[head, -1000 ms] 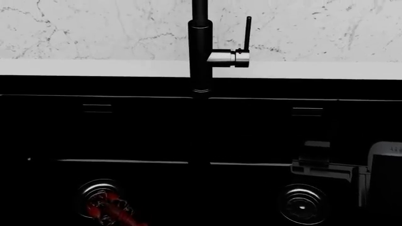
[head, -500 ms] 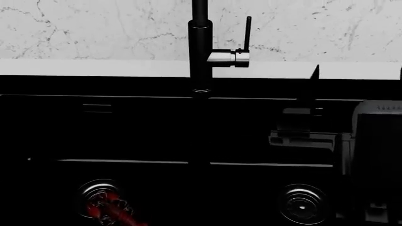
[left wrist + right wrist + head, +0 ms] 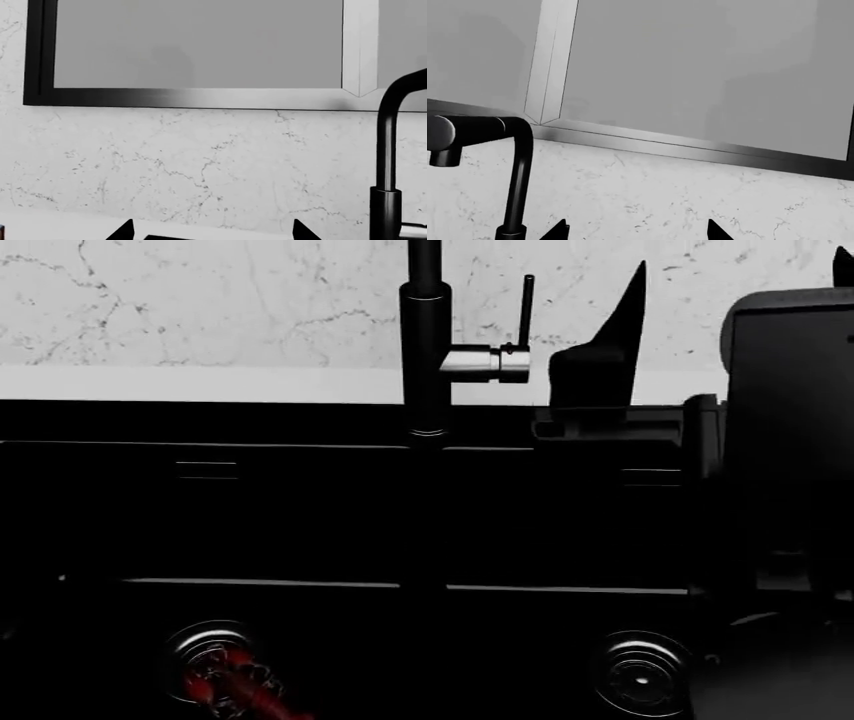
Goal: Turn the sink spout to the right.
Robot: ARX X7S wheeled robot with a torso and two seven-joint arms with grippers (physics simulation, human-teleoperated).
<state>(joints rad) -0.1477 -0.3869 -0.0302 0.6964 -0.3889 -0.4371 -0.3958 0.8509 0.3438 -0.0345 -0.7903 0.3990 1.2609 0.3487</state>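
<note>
Your right gripper's [image 3: 741, 300] jaws stand spread, pinching nothing; in its wrist view both tips show with bare wall between them. The left gripper's [image 3: 210, 231] jaws are spread and empty too, though it is out of the head view.

The spout [image 3: 424, 335] rises at the middle of the sink's [image 3: 267, 510] back edge, between the two basins, and its bent top [image 3: 467, 132] reaches out over them. The right gripper hangs off to the spout's right, beyond the lever [image 3: 526, 310], not touching either.

To do this well, bring the right gripper in above the lever so you don't knock it. Set the open jaws around the slim tube or against the outlet arm, then sweep steadily rightward. Push on the arm rather than the thick base, I'd judge, since that gives more leverage.

No brand, label or writing is readable anywhere.
</note>
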